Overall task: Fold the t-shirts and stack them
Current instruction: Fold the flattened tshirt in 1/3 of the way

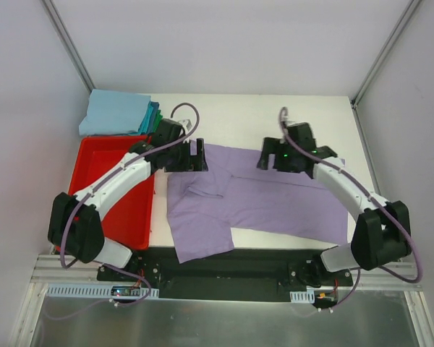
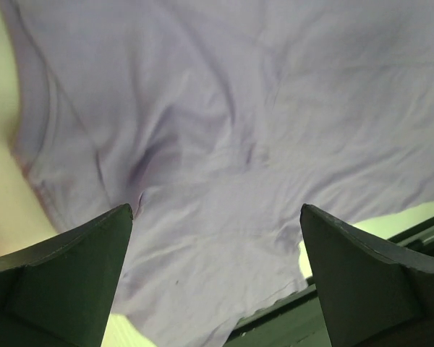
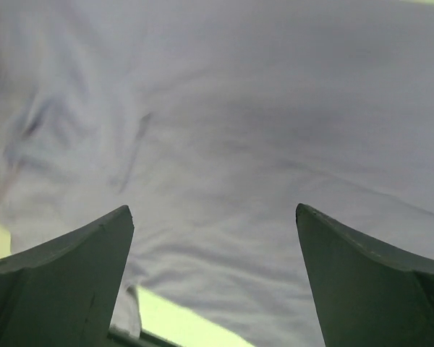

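A lavender-purple t-shirt [image 1: 267,199] lies spread out and rumpled on the white table, partly folded at its left side. It fills the left wrist view [image 2: 224,144] and the right wrist view [image 3: 239,130]. My left gripper [image 1: 195,157] is open and empty above the shirt's far left edge. My right gripper [image 1: 269,157] is open and empty above the shirt's far edge near the middle. A stack of folded light blue, teal and green t-shirts [image 1: 119,113] sits at the far left corner.
A red plastic bin [image 1: 116,189] stands on the left beside the shirt, under my left arm. The black arm mount [image 1: 231,264] runs along the table's near edge [image 2: 347,289]. White walls and metal posts enclose the table.
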